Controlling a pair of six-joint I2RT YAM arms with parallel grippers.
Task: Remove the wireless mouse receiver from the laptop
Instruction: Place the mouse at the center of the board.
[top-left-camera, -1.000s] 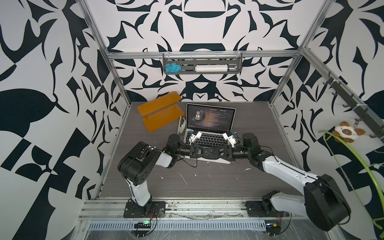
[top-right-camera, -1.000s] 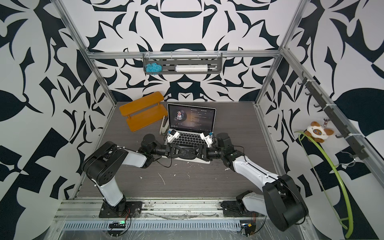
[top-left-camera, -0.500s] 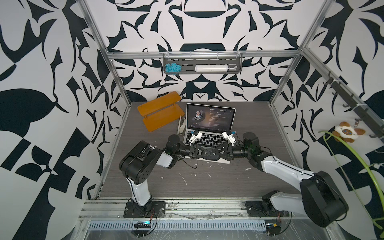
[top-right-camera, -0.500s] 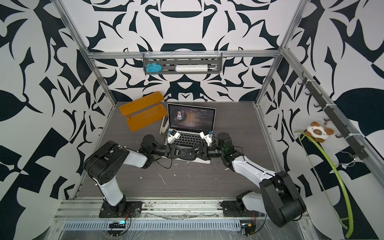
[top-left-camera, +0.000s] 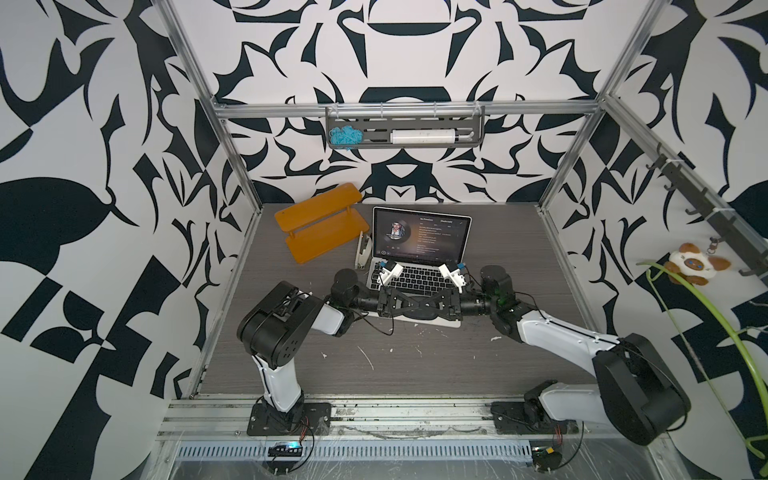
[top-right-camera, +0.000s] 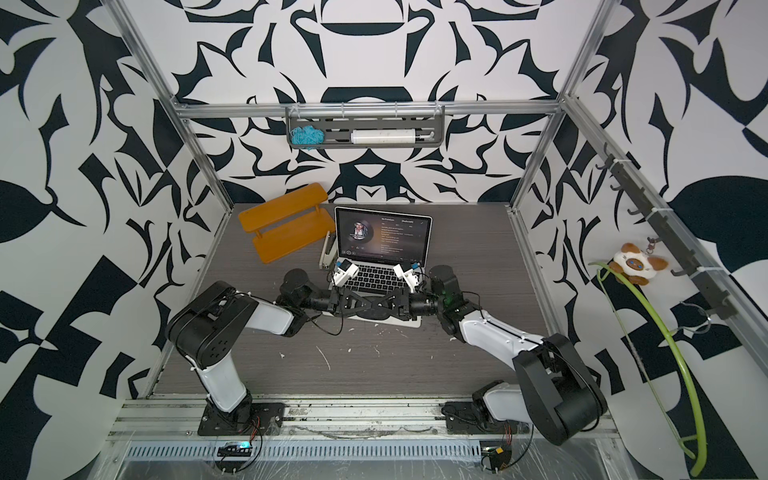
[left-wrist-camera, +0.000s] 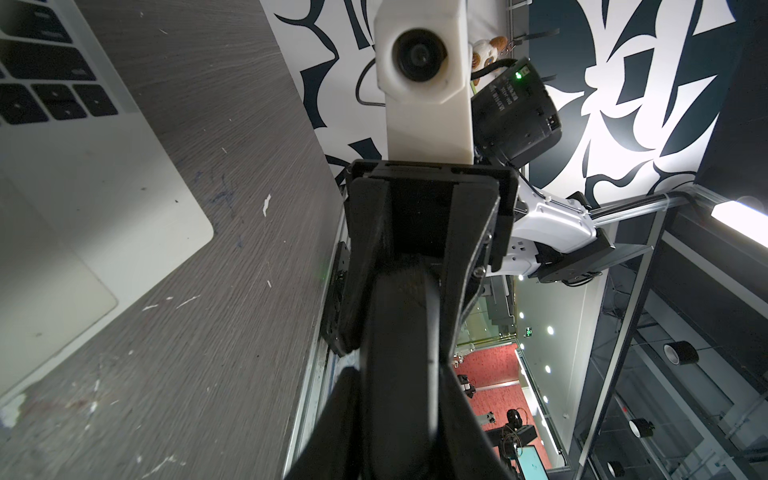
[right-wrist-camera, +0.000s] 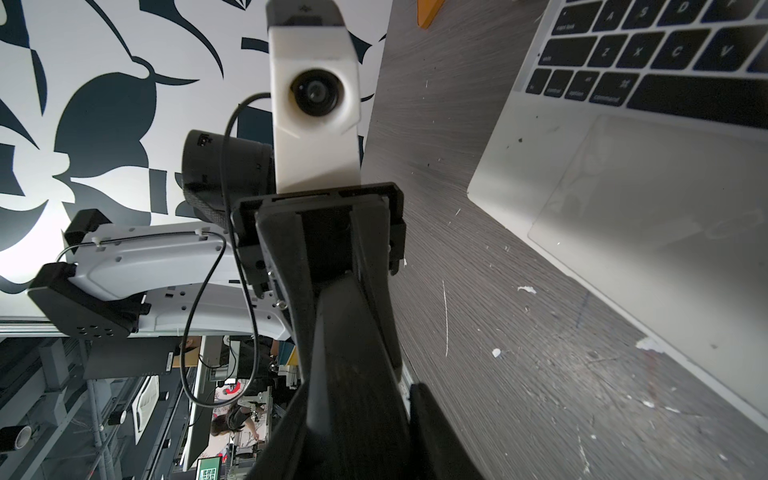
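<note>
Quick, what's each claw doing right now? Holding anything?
Left gripper: cannot be told; its fingers mesh with the right one's above the front of the laptop.
Right gripper: cannot be told either; a dark thing sits between the two.

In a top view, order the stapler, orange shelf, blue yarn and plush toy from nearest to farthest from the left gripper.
1. white stapler, beside the laptop's left edge, nearest the left gripper.
2. orange shelf, behind and left of the laptop.
3. blue yarn, up in the rack at the back.
4. plush toy, far off to the right.
</note>
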